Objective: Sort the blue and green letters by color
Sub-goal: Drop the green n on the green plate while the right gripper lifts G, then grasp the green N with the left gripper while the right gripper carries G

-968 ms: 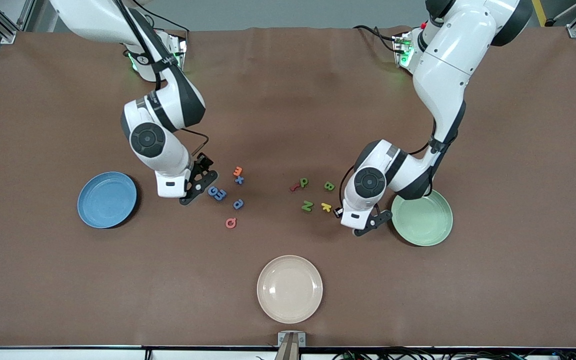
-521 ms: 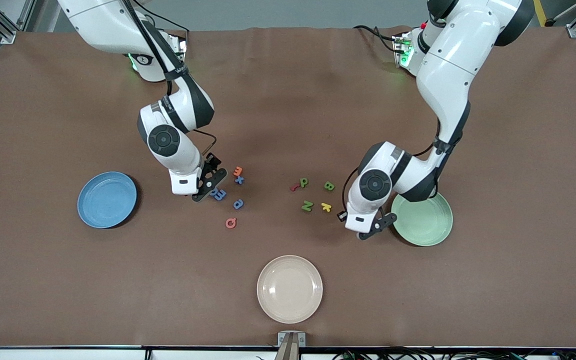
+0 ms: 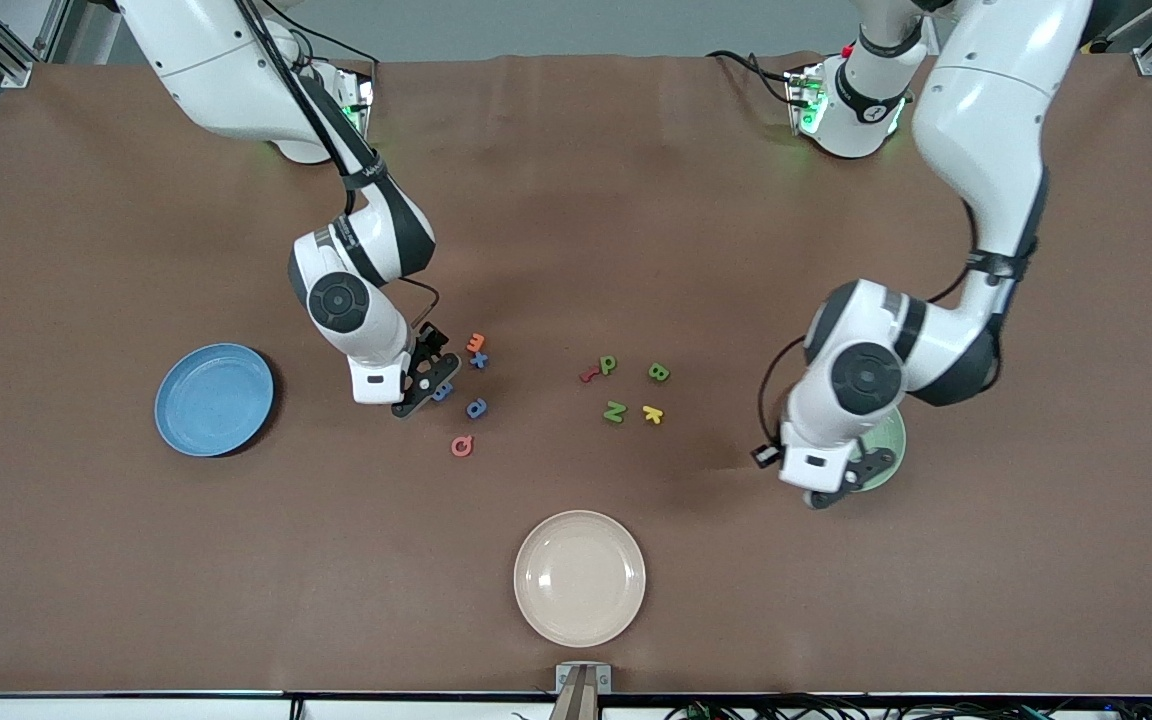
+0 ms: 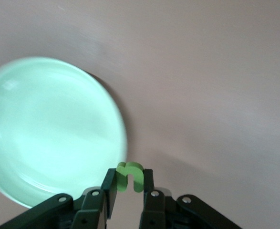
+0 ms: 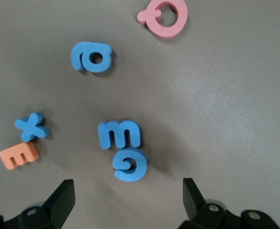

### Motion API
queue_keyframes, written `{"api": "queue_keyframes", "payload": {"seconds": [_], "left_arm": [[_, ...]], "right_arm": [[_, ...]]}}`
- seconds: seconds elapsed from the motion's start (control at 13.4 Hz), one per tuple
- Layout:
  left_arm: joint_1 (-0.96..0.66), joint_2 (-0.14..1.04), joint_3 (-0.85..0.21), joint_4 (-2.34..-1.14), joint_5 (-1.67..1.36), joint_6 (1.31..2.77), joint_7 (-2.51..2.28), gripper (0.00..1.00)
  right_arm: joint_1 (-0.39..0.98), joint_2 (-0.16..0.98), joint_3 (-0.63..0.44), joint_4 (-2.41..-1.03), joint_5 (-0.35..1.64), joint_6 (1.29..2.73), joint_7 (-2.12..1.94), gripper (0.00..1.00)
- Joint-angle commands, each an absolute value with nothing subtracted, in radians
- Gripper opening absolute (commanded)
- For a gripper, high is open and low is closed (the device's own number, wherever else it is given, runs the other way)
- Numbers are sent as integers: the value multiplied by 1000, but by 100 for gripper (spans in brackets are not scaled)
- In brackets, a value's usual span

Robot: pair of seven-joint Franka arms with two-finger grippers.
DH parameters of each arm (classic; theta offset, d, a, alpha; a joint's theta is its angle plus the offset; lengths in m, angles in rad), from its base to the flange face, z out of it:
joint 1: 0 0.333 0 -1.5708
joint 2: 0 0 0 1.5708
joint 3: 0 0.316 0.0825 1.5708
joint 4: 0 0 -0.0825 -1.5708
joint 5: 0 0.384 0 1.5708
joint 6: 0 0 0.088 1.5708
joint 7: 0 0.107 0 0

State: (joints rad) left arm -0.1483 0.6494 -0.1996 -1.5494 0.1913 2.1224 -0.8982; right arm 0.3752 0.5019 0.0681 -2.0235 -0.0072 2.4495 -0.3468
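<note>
My left gripper (image 4: 129, 191) is shut on a small green hook-shaped letter (image 4: 129, 175) and hangs over the rim of the green plate (image 4: 49, 133); in the front view the left gripper (image 3: 841, 485) and its arm hide most of that plate (image 3: 893, 440). Green P (image 3: 609, 365), B (image 3: 659, 373) and N (image 3: 615, 411) lie mid-table. My right gripper (image 5: 128, 198) is open just above the blue G (image 5: 130, 164) and E (image 5: 119, 133). Blue P (image 5: 92, 57) and X (image 5: 31, 127) lie close by. The blue plate (image 3: 214, 400) sits toward the right arm's end.
An orange letter (image 5: 19, 157) touches the blue X, and a pink Q (image 3: 462, 446) lies nearer the camera. A yellow K (image 3: 652, 413) and a red letter (image 3: 590, 376) mix with the green ones. A beige plate (image 3: 580, 578) sits near the front edge.
The left gripper closed on the hook letter and swung from beside the green plate to over its rim. The right gripper came down lower above the blue G and E.
</note>
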Motion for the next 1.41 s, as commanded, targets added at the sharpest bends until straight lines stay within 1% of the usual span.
{"api": "queue_keyframes", "payload": {"seconds": [0.0,0.22,0.3,0.37,0.45,0.52,0.6,0.74,0.89,1.12,1.34], "left_arm": [[-78,637,-206,-1577,206,2077,-796,2],[-68,629,-206,-1591,206,2005,-785,3],[-63,626,-206,-1603,206,1996,-790,6],[-52,620,-206,-1618,206,1994,-790,17],[-48,614,-204,-1629,206,1996,-790,46],[-41,614,-204,-1629,204,1994,-798,78],[-19,609,-207,-1629,206,1993,-798,100],[-17,597,-210,-1618,193,1980,-804,100],[-26,600,-216,-1592,193,1982,-807,100],[-122,614,-216,-1516,189,1982,-874,99],[-220,667,-216,-1491,173,2006,-1026,98]], "right_arm": [[365,532,74,-1993,-3,2450,-365,98],[364,544,74,-1991,-2,2462,-365,96],[364,552,74,-1991,-2,2476,-365,91],[365,560,74,-1991,-3,2488,-368,89],[367,567,74,-1991,-3,2496,-370,87],[367,569,74,-1991,-3,2499,-370,86],[368,569,74,-1991,-3,2499,-370,84],[368,569,74,-1991,-3,2497,-371,76],[368,569,74,-1991,-3,2496,-370,65],[367,568,74,-1991,-3,2493,-370,45],[367,566,72,-1991,-5,2491,-370,27]]}}
